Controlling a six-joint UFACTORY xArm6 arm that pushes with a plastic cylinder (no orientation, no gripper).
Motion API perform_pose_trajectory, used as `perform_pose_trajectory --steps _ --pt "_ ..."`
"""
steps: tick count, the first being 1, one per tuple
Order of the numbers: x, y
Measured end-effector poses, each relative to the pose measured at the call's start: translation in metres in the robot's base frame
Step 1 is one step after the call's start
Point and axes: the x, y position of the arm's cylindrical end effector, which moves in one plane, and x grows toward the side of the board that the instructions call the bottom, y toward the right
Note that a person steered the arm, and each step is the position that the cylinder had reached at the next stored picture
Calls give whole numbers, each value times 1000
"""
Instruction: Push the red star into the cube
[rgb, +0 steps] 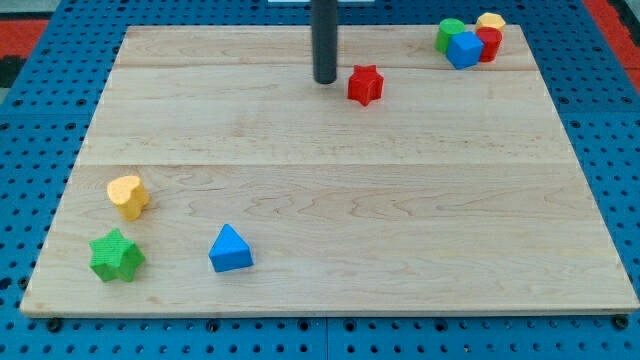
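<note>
Pale, smooth-grained wooden board (330, 200), matt dark rod (325, 40), seemingly plastic red star (365, 85).

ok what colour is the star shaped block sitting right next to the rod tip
Red. The star sits just to the view's right of my tip, clearest in the camera view.

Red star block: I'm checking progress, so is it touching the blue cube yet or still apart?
Apart. The red star block sits alone near my tip, with bare wood between it and the blue cube at the view's top right.
</note>
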Motion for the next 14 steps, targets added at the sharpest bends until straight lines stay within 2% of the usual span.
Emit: perform_pose_trajectory --steps 1,2,3,4,8,11,12,13,14 --pt "19 55" --pt "27 66" --pt "22 26" --pt "38 -6" --pt "38 -6" --pt "38 114" --pt "45 72" --pt "80 62" --pt "88 104"
